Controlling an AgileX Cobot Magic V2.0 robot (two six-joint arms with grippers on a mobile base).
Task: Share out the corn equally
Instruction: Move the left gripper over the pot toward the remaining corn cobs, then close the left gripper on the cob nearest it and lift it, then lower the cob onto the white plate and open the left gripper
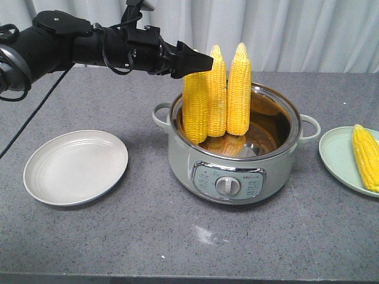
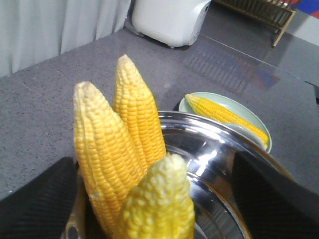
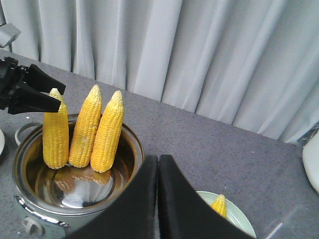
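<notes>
Grey counter (image 1: 148, 242) shows one cob (image 1: 366, 157) on the green plate (image 1: 333, 155), three cobs (image 1: 217, 100) standing in the pot (image 1: 237, 180), white plate (image 1: 74, 168) bare; left gripper (image 1: 202, 65) splayed, right gripper (image 3: 158, 199) clenched empty

tiny print on the cooker's control panel (image 1: 229, 180) is unreadable.

We see the pot (image 1: 177, 157) lined with mirror-bright metal, its shell smooth and glossy; the corn (image 1: 238, 89) waxy and bumpy; the table (image 1: 148, 236) matt, speckled; the curtain (image 1: 308, 29) soft cloth.
</notes>
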